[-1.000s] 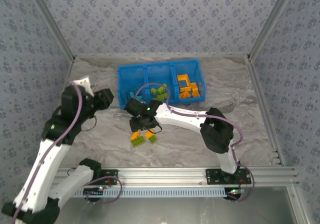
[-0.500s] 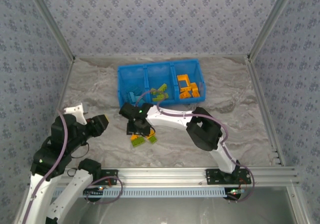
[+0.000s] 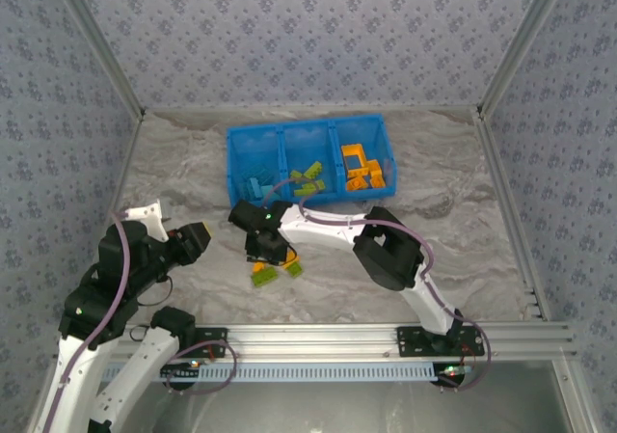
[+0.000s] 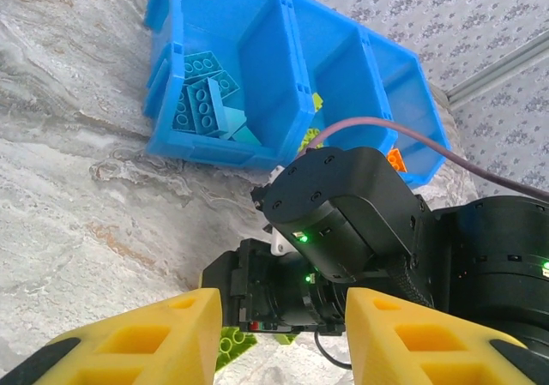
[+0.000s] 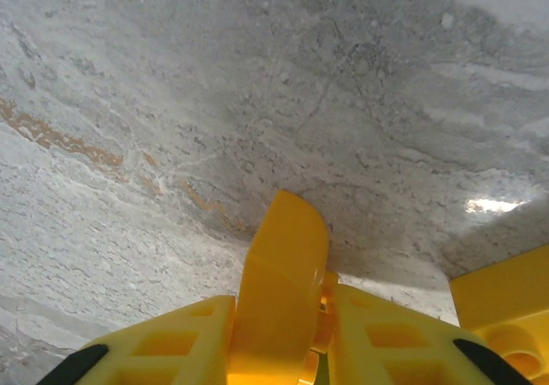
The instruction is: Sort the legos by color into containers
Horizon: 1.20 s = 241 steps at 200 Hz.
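Right gripper (image 5: pixel 279 312) closing on orange lego (image 5: pixel 283 248); left gripper (image 4: pixel 283 325) jaws apart, empty, facing blue bin (image 4: pixel 206 149).

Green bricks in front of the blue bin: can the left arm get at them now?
Probably not. The right hand, apparently closing on an orange brick, hangs just above the green bricks, on the side facing the left hand, blocking the direct path.

I log grey marble-pattern tabletop (image 3: pixel 463 250), veined, tan streaks. Blue floral-print walls (image 3: pixel 308 38) at 9, 12, 3 o'clock. Aluminium posts (image 3: pixel 96 42) at 11 and 1 o'clock. Aluminium rail (image 3: pixel 318 335) along 6 o'clock edge.
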Tool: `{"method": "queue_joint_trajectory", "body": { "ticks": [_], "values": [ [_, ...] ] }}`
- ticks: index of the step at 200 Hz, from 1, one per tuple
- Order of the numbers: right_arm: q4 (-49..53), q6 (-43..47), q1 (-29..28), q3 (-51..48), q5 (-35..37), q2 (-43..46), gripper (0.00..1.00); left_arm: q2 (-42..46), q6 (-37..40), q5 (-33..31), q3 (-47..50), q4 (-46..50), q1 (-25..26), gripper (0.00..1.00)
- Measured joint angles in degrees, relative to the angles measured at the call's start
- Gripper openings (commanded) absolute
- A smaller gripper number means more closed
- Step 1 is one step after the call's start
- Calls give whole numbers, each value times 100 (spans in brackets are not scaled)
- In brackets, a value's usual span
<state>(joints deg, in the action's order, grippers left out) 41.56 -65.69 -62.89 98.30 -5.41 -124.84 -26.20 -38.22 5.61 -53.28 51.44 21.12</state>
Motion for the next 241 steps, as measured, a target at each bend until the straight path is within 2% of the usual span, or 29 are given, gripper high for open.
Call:
{"method": "queue_joint_trajectory", "body": {
  "ticks": [18,69,108,128,158,184,208,241],
  "values": [
    [9,7,0,66,66,0,19,0,-2,42,0,0,0,42],
    [260,79,0,129,774,275,14,-94,-72,216,26,-129,0,42],
    [590,332,90,20,1480,1276,14,-531,-181,374,26,-527,42,42],
    [721,551,280,-203,1825,1963,13,-870,-264,426,20,-905,243,42],
    [807,1139,994,-833,2288,3016,13,-1539,-343,258,-166,-1471,970,42],
    [750,1888,2002,-1342,2459,3543,12,-2216,-319,-81,-494,-1996,1814,42],
    [706,2614,2830,-1384,2516,3397,11,-2813,-289,-264,-638,-2487,2293,42],
    [678,3412,3399,-839,2605,2465,10,-3176,-284,-380,-662,-2789,2549,42]
  ]
}}
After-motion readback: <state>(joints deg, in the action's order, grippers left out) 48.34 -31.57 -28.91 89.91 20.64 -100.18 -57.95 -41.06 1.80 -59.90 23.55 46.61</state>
